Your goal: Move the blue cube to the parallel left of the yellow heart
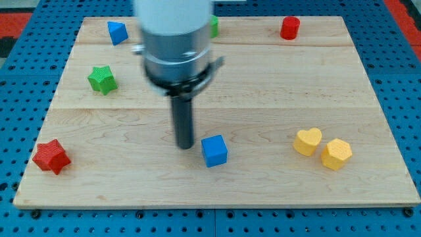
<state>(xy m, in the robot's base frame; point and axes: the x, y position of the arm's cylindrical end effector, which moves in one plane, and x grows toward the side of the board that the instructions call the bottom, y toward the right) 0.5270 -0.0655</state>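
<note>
Wooden board (263,79) holds the blue cube (214,151) well left of the yellow heart (307,141), my fingerless tip (185,146) just left of the cube; an off-centre push could spin it astray.

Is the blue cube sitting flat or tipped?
Flat: the blue cube shows a level top face, resting on the board just right of my tip.

One camera only — it looks down steeply from 6 o'clock toward 12. The whole wooden board (263,79) fits inside — moderately near.
</note>
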